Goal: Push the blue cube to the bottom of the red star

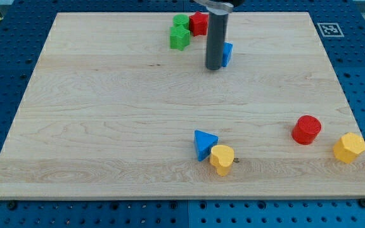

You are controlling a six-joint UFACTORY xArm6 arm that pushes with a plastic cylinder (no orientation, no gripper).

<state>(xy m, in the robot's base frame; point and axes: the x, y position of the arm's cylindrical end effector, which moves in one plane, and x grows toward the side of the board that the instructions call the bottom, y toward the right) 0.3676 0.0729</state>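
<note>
My tip (213, 67) stands upright, touching the blue cube (227, 54).

Straight dark grey cylindrical rod (215, 43)

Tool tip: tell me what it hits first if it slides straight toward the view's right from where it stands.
The tool tip would meet the blue cube almost at once; the cube sits right beside the rod on that side, seemingly touching, though depth is unclear.
</note>
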